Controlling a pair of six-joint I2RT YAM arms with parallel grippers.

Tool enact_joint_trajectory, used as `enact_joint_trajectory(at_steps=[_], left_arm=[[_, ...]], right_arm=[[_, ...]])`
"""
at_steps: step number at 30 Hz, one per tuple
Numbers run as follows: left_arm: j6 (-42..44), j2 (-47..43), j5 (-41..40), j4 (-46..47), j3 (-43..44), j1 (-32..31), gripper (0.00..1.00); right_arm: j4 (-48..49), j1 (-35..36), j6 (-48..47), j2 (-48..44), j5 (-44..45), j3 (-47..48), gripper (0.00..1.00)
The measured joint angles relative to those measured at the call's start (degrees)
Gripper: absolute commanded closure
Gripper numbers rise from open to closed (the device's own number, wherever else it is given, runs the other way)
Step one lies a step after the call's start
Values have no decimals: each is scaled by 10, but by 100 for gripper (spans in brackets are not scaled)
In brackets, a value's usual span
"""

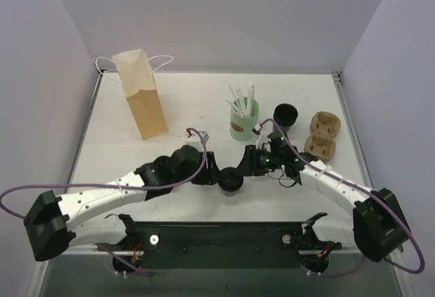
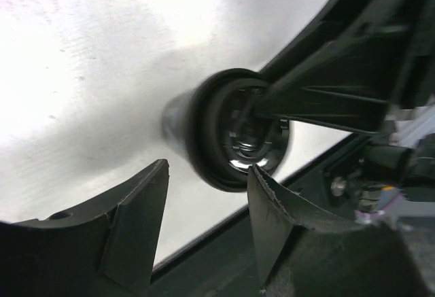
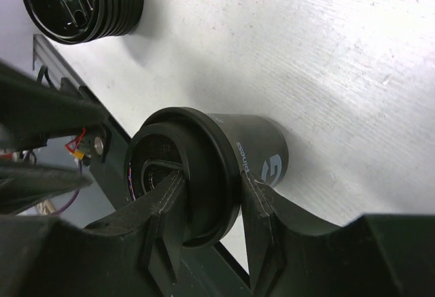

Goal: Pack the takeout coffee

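My right gripper (image 3: 212, 178) is drawn in narrow on the takeout coffee (image 3: 258, 154). One finger lies across the top of its lid (image 3: 204, 134) and the other sits tucked under the lid's rim against the cup wall, so I am pinching the rim rather than the body. My left gripper (image 2: 209, 169) stands wide with nothing in it, and the cup is just beyond its fingertips, roughly centred on the gap. I judge the cup light, with thin paper walls that would buckle under a hard squeeze. The plastic lid is slick and only pressed on, so lifting by the rim could pop it off. A hold around the wall below the rim looks safer to me. The table (image 3: 340, 52) under the cup is pale, flat and faintly scuffed, and should let the base slide. Past my right fingers a stack of lids (image 3: 81, 5) sits well apart. The paper bag (image 1: 139, 93) stands far off beyond my left jaws.
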Motion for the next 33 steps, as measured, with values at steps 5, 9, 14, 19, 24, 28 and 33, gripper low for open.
enact_joint_trajectory(at_steps=[5,9,14,19,24,28,33], left_arm=[[-70,-68,-60,9,-37,-72,46],[-125,-78,-94,15,-79,-107,46],[-169,-95,-117,30,-138,-127,44],[-177,-94,-128,68,-151,-130,43],[-179,-71,-130,130,-150,-130,42],[-182,-53,-132,176,-150,-130,42],[-183,-34,-139,192,-150,-130,44]], right_arm=[[27,57,72,-73,111,-46,67],[49,96,128,-127,186,-85,67],[71,111,189,-202,247,-144,67],[72,120,220,-257,291,-177,67],[75,123,246,-274,313,-190,67],[75,123,256,-275,321,-191,67],[74,127,264,-282,332,-194,66]])
